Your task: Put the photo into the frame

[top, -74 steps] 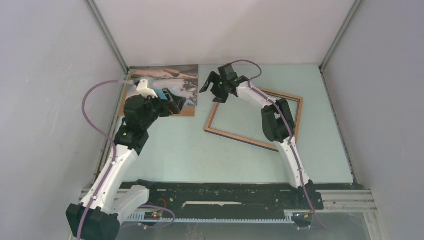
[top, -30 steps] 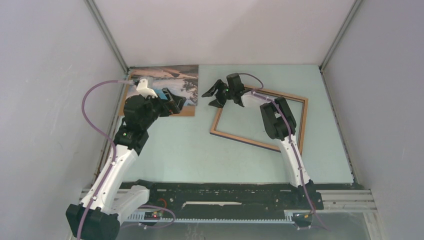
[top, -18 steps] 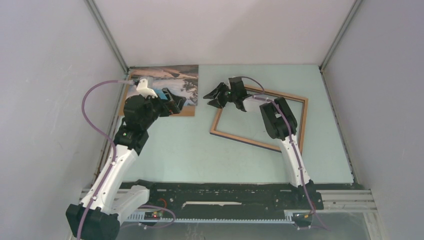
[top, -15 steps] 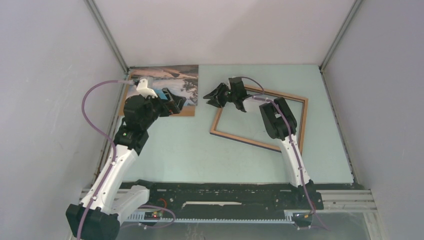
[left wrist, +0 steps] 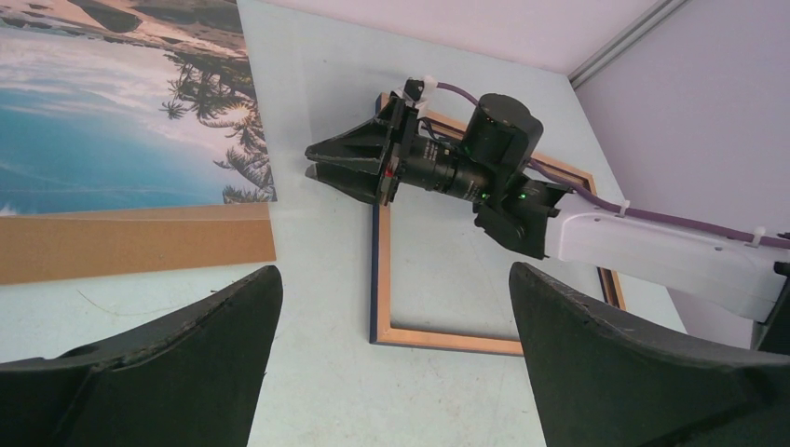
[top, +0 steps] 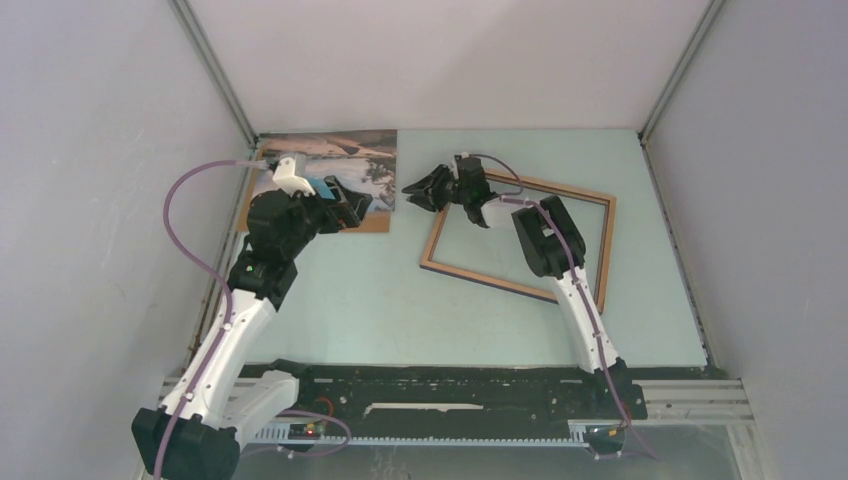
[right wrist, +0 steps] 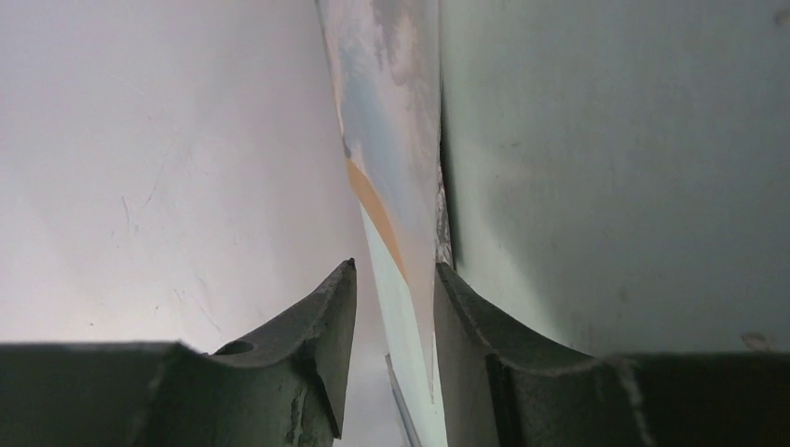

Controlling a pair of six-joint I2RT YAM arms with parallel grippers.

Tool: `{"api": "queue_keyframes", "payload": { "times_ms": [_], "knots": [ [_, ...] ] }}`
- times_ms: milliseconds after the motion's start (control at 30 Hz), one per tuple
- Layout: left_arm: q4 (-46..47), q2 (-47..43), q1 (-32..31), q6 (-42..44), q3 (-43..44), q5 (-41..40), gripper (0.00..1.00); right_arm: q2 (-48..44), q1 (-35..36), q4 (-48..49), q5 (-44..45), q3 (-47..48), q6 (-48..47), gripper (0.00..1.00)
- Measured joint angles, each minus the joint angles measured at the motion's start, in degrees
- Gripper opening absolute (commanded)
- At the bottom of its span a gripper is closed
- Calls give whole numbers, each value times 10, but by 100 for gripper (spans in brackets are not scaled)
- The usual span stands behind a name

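The photo point(top: 330, 150) lies face up at the back left on a brown backing board point(top: 372, 222). The frame point(top: 500, 283) lies flat and skewed right of centre, wood face up. My right gripper point(top: 410, 188) is turned on its side low over the frame's far-left corner. Its tips point left, just short of the photo's right edge. The wrist view shows its jaws narrowed with a gap and nothing pinched point(right wrist: 395, 270); the photo point(right wrist: 387, 112) shows edge-on ahead. My left gripper point(top: 350, 205) hovers wide open over the board's near-right corner, holding nothing point(left wrist: 393, 279).
Grey walls close the table in on three sides, and the photo's far-left corner sits against a metal corner post point(top: 215, 75). Seen from the left wrist, the right arm point(left wrist: 652, 251) lies across the frame point(left wrist: 447, 340).
The right gripper has narrowed its jaws and come down a little, still over the frame's far-left corner. The frame, the photo and the left arm have not moved in the last second.
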Motion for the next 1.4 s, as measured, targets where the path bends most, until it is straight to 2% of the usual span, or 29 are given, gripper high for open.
{"api": "queue_keyframes", "payload": {
  "times_ms": [133,300,400,533,667,900,1100,1233,1400],
  "knots": [
    [0,0,0,0,0,0,100,21,0,10,-2,27,12,38],
    [0,0,0,0,0,0,100,51,1,9,-6,70,20,9],
    [0,0,0,0,0,0,100,54,1,9,-10,73,24,1],
    [0,0,0,0,0,0,100,43,0,10,-13,56,20,0],
    [0,0,0,0,0,0,100,-18,-7,-3,-27,-23,-2,0],
    [9,5,-1,-3,0,0,100,-196,-38,-50,-69,-178,-79,0],
    [33,30,-10,-25,0,1,100,-342,-99,-113,-112,-306,-172,0],
    [34,66,-48,-28,0,-9,100,-403,-140,-171,-130,-380,-220,0],
    [21,86,-150,-18,0,-57,99,-452,-153,-198,-137,-450,-246,0]
  ]
}}
